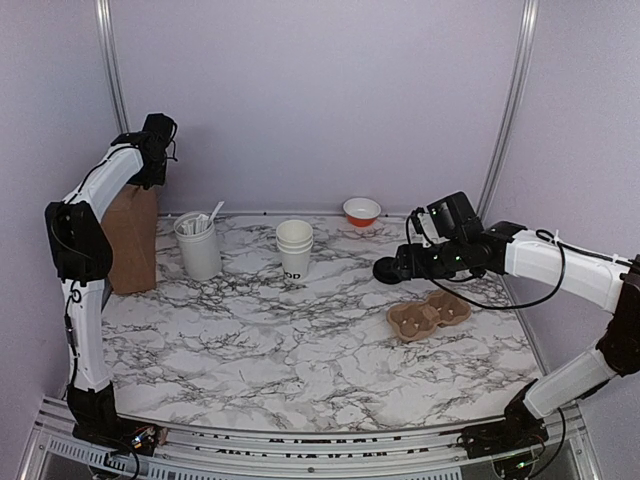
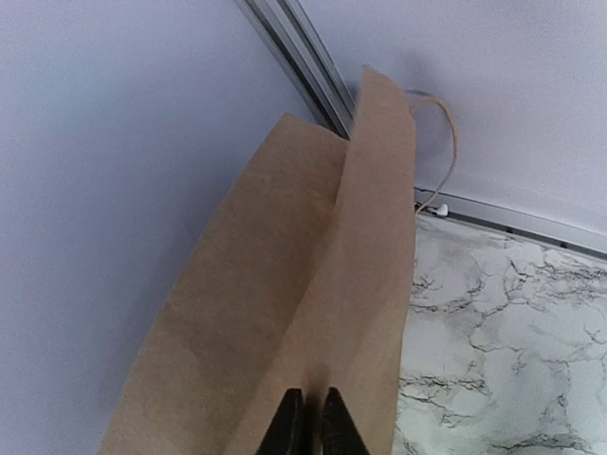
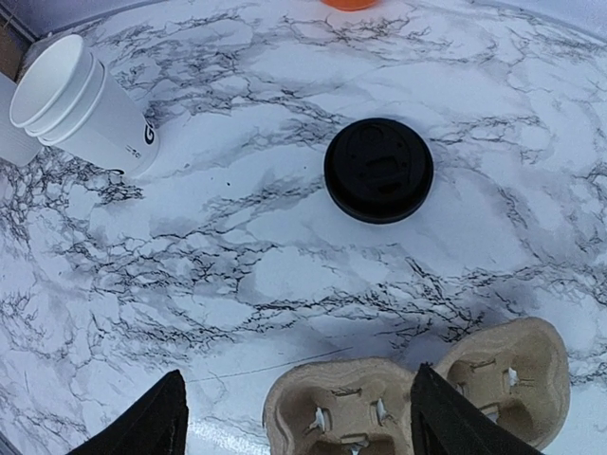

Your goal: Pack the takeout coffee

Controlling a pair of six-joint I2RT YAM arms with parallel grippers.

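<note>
Brown paper fills my left wrist view. The left gripper (image 2: 311, 424) is pinched on the top edge of the paper bag (image 2: 285, 284), its fingers all but together with the fold between them. The bag stands upright in the far-left corner of the marble table (image 1: 300, 370), close against the wall, and I cannot tell whether its mouth is open. The right gripper (image 3: 299, 379) hangs above the pulp cup carrier (image 3: 503, 370) on the right side, fingers spread wide and nothing between them. The stacked paper cups (image 1: 294, 248) stand mid-table toward the back, well apart from both arms. A black lid (image 3: 379, 171) lies flat just beyond the carrier.

I judge this to be the opening step: readying the bag while cups, lid and carrier sit unpacked. The next move calls for drawing the bag out from the wall and getting its mouth open. That wants a slow, even pull, since thin paper in a narrow pinch may slip or tear.

The wall and the corner frame rail hem the bag in on its left. The utensil canister (image 1: 198, 245) stands just beside it on the right. The way out is toward me, where I see only bare marble. The orange bowl (image 1: 362, 211) sits at the back edge, out of the path. My right arm works near the table's right edge, so it has little room to swing outward.
</note>
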